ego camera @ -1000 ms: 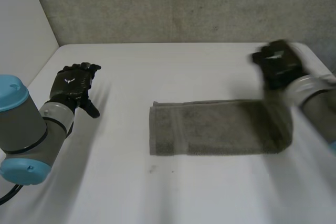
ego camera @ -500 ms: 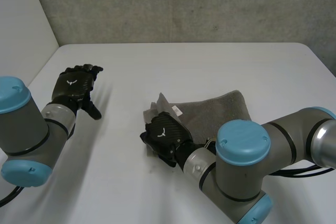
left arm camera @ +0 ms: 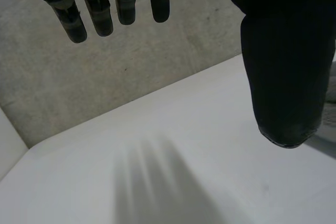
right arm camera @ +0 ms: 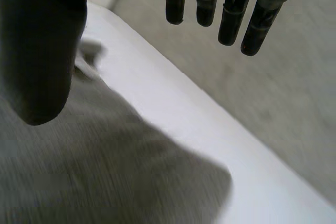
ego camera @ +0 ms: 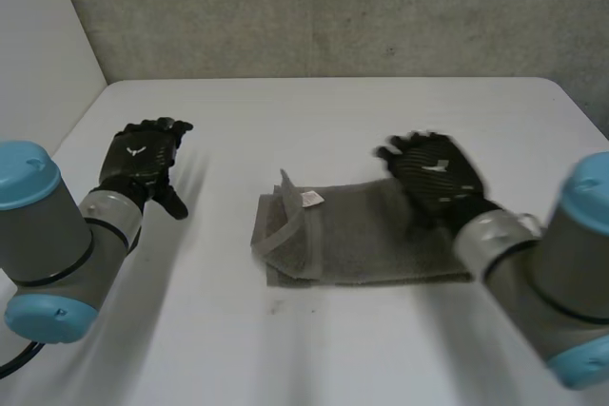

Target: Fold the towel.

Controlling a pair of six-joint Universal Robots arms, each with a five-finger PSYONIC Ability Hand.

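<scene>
The towel [ego camera: 381,240] lies mid-desk [ego camera: 285,111], doubled into a short band. Its end toward the left arm is rumpled, with a corner and label [ego camera: 311,200] turned up. The right hand [ego camera: 436,176] is held above the opposite end, fingers straight, nothing grasped. The left hand [ego camera: 141,157] is held well apart, released, presumably so the fold is left unobstructed. Flattening of the rumpled end is judged necessary.

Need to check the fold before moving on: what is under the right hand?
The towel lies under the right hand, whose straight fingers hold nothing; bare table shows beyond the towel's edge. In the head view the hand covers the towel's far corner on that side.
</scene>
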